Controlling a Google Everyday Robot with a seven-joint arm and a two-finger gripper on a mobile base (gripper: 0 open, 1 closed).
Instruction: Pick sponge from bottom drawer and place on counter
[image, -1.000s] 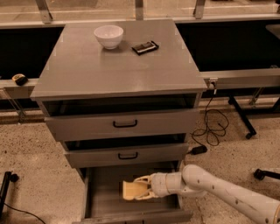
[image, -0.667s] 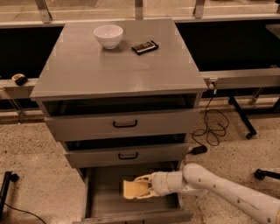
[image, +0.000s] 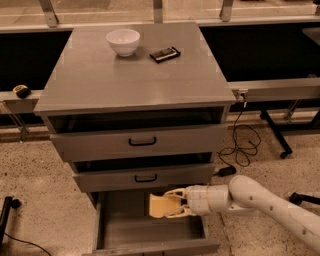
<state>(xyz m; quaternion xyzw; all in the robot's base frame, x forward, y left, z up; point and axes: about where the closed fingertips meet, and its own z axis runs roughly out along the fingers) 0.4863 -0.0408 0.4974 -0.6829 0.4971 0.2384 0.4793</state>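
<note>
Speckled flooring surrounds the grey metal cabinet, whose deep grey bottom drawer (image: 115, 235) stands open. Over that drawer, the white two-finger hand (image: 168, 204) pinches the pale yellow foam sponge (image: 157, 206), which juts beyond the fingertips, away from the arm. The flat grey bench (image: 130, 75) lies well above the drawer.

On the counter (image: 135, 80) we find the bowl (image: 123, 41) at the back left, with the flat packet (image: 165, 54) just right of it. Beneath two upper drawers (image: 142, 142), the bottom drawer (image: 127, 234) stands pulled out. Our gripper (image: 170, 204) reaches in from the right and holds the sponge (image: 158, 206) over it.
</note>
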